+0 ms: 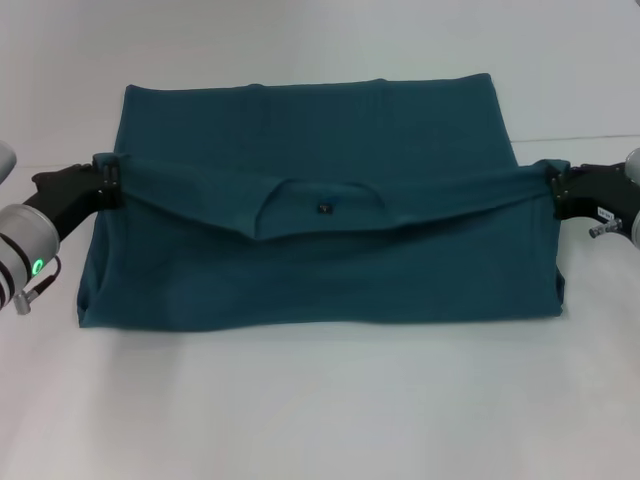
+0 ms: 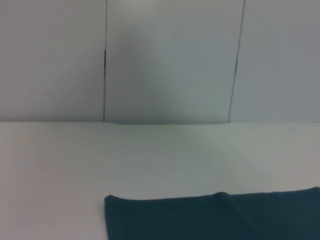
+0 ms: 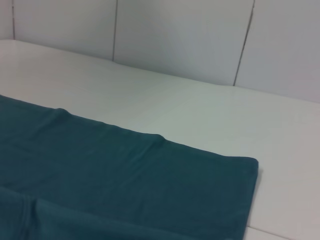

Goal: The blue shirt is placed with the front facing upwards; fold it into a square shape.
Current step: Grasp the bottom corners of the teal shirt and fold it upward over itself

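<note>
The blue shirt [image 1: 310,200] lies on the white table, folded into a wide band with its collar and dark neck label [image 1: 324,208] on the upper layer. That upper layer is lifted and stretched between both grippers. My left gripper [image 1: 108,182] is shut on the shirt's left edge. At the opposite side my right gripper [image 1: 556,185] is shut on the right edge. The left wrist view shows only the far corner of the shirt [image 2: 210,217]. More of the flat fabric appears in the right wrist view, the shirt [image 3: 120,175] ending at a corner.
The white table [image 1: 320,400] stretches in front of and behind the shirt. A pale panelled wall [image 2: 170,60] stands behind the table's far edge.
</note>
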Tool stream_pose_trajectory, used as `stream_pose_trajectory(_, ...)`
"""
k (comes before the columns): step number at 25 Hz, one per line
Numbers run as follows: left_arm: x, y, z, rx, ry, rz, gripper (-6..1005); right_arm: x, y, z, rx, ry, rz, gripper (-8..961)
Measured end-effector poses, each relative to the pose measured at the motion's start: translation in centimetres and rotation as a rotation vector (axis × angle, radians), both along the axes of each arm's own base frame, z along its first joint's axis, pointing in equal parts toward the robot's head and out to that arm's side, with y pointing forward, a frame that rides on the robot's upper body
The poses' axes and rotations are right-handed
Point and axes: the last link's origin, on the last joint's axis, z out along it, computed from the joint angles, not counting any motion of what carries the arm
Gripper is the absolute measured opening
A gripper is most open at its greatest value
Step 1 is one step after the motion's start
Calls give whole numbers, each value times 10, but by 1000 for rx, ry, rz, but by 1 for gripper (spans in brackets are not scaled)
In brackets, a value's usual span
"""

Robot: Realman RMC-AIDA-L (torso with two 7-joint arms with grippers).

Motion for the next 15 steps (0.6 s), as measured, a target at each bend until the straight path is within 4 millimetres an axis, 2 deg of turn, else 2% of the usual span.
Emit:
stream_pose_trajectory(9,-4,1,2,21,-12,41,63,-1,7,1,8,-33,-31,120)
stream_pose_trajectory(15,-5,1,2,30,-23,49,132,-2,9,0,5,-47,-36,146)
